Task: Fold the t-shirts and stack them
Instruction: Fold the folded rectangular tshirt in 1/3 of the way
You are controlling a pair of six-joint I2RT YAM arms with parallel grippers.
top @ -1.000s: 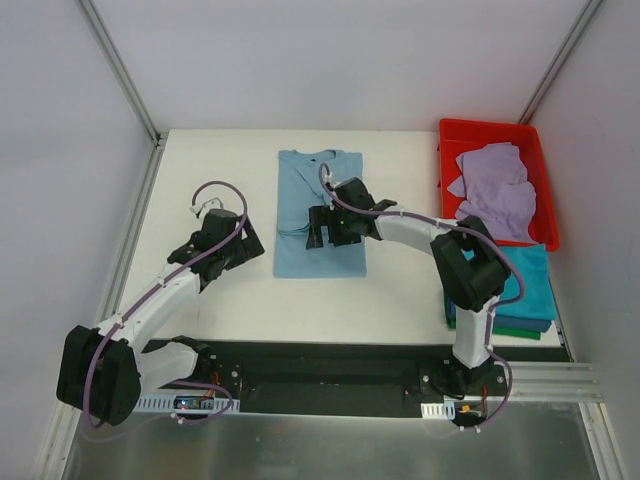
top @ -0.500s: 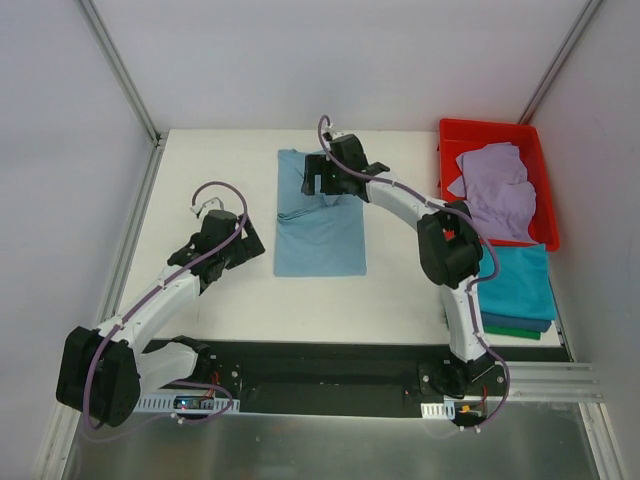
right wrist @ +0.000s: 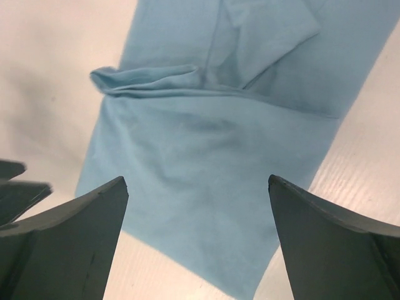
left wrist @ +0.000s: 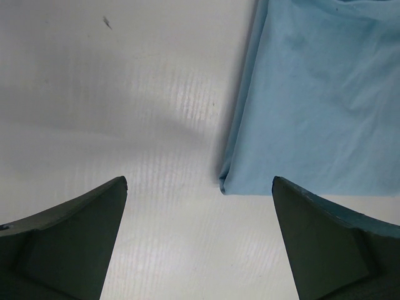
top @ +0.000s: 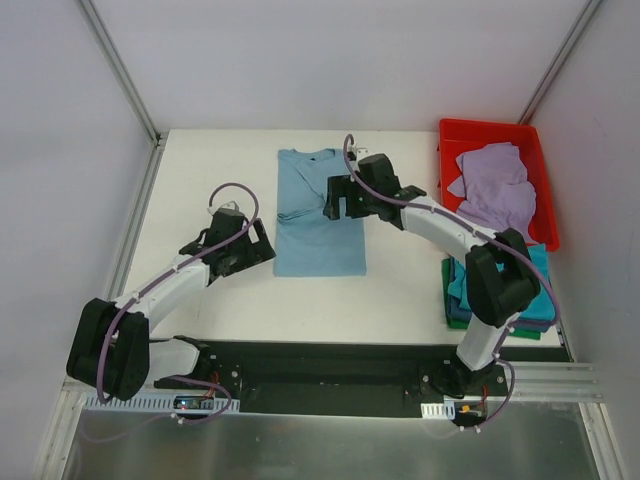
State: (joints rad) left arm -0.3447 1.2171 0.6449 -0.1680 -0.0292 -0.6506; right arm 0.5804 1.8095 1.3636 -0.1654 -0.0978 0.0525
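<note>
Beneath the right pincer, spread wide and empty, lies the soft light-blue cotton t-shirt, folded into a long rectangle with a bunched crease across it. The left pincer, equally wide and empty, faces its squared corner.

The white matte table in front of me carries three things. A light blue cotton t-shirt, folded lengthwise into a long narrow strip, lies flat near the middle with its collar end toward the far edge. A bunched ridge of cloth crosses it partway down from its left side. A red plastic bin sits in the far right corner. Near the right edge, closer to me, rests a stack of folded tees, teal on top and dark green showing at the bottom.
</note>
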